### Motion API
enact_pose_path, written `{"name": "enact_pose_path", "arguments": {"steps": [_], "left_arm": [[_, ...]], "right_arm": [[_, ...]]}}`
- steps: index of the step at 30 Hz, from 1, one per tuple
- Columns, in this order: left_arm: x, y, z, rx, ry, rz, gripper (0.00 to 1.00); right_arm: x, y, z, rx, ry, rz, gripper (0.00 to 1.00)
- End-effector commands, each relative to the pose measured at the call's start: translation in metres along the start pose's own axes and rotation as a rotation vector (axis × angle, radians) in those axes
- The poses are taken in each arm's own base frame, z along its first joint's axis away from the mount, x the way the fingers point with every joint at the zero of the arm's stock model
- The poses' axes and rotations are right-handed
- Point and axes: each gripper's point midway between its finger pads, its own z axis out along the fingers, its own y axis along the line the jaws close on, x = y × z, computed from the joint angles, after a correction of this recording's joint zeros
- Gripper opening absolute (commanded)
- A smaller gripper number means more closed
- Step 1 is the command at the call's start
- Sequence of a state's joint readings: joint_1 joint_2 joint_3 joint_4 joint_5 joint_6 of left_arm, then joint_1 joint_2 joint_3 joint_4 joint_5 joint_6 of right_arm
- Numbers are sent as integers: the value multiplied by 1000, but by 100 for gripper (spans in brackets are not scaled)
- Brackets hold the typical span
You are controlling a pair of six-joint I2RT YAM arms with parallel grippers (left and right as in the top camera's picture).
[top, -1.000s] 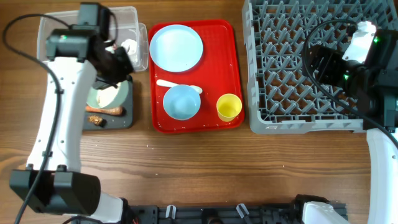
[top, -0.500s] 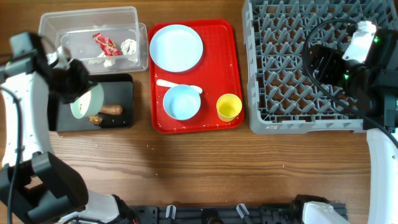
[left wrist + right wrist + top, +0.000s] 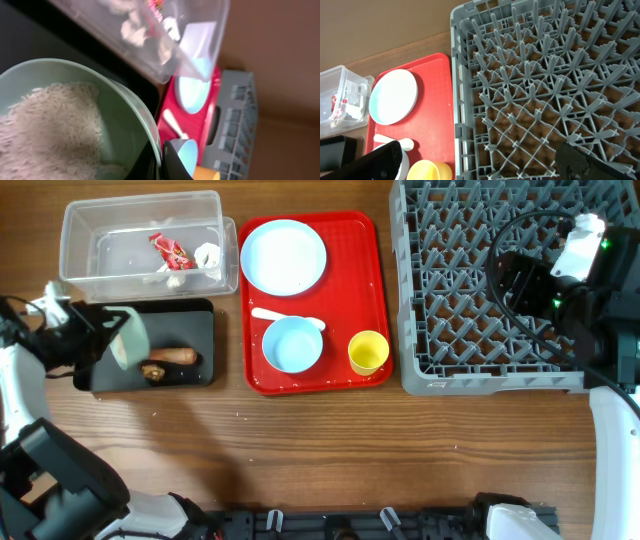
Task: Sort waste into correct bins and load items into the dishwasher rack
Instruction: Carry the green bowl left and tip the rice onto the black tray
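Observation:
My left gripper is shut on the rim of a pale blue bowl, holding it tilted on edge over the left end of the black tray. The left wrist view shows the fingers pinching that rim and white rice in the bowl. A carrot piece and a dark scrap lie on the tray. The clear tub holds the wrapper and tissue. My right gripper is open and empty above the grey rack.
The red serving tray carries the plate, white spoon, second blue bowl and yellow cup. The right arm's cable loops over the rack's right side. Bare wooden table lies along the front.
My left arm has swung left and forward with the bowl, from over the tray's middle to its left end. The bowl has tipped onto its edge. The right arm has not moved.

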State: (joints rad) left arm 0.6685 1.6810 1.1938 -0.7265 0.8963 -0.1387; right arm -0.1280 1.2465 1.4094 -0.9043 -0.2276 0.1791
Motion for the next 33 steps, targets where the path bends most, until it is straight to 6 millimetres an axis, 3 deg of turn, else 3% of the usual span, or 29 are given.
{"name": "enact_pose_path", "arguments": {"steps": [1,16,23,33], "left_arm": [[-10,-16,-13,165,-26,23,4],[-26,-1,-19,522,11,-150,4],[-31,-8,-26,606,45,-231,4],[-49,9,-49,610,34,-457,4]], "right_arm": [[-6,2,-1,-9,-13,6,99],[0,0,3,-6,5,9,99],[1,-1,4,-5,8,10,99],[1,-1,4,-5,8,11,100]]}}
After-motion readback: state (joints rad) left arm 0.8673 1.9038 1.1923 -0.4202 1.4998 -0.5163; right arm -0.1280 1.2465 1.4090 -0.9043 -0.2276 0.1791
